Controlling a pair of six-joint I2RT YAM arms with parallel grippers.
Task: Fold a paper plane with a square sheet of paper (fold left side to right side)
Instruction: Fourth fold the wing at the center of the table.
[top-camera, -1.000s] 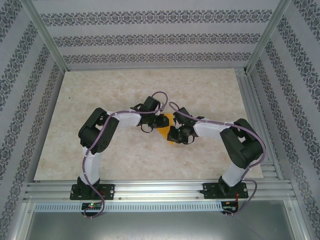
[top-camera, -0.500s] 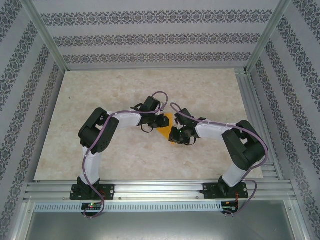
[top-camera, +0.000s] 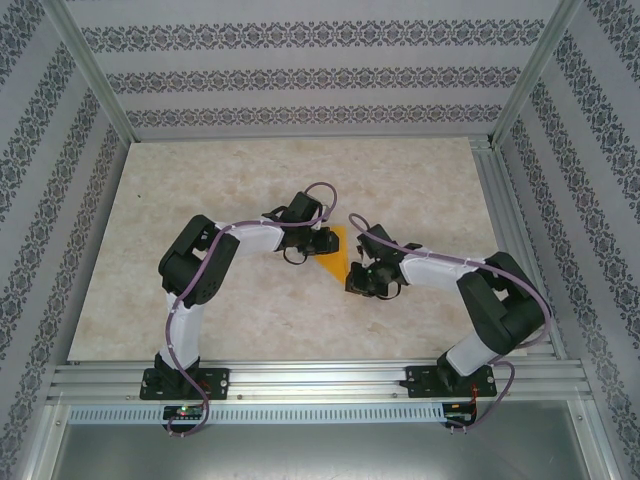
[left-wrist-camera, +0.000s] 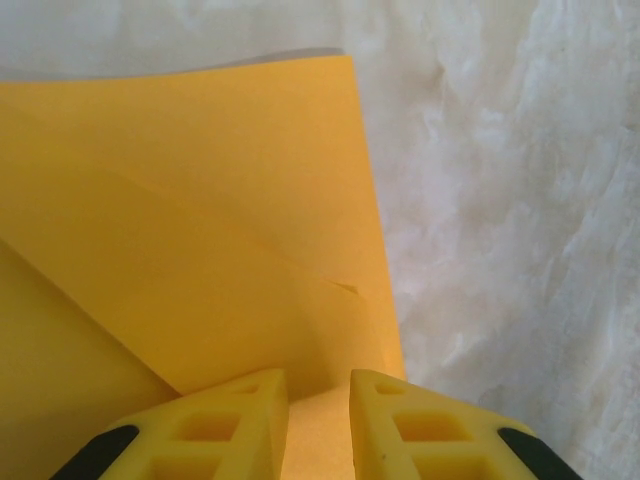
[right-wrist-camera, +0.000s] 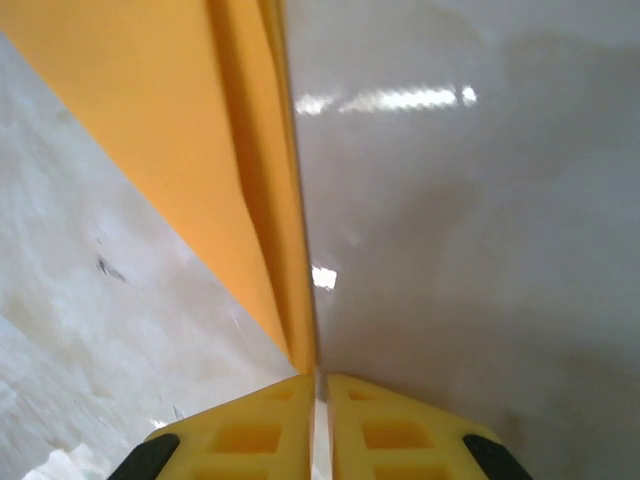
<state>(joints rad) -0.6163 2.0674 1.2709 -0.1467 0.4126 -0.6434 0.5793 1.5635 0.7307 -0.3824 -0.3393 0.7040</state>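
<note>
The right gripper (right-wrist-camera: 321, 390) is nearly closed at the tip of the folded paper (right-wrist-camera: 220, 180). The left gripper (left-wrist-camera: 318, 400), jaws slightly apart, rests on it. It looks light and floppy, so it is probably best pinched along the stiffer creased edge.

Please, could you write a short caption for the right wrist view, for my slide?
Right gripper nearly shut at the pointed tip of the folded orange paper, marble table behind.

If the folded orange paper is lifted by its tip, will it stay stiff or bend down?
The folded orange paper would probably droop, as it looks thin. The layered fold near the right gripper may stiffen that edge a little. On the glossy table it likely slides easily when pushed.
</note>
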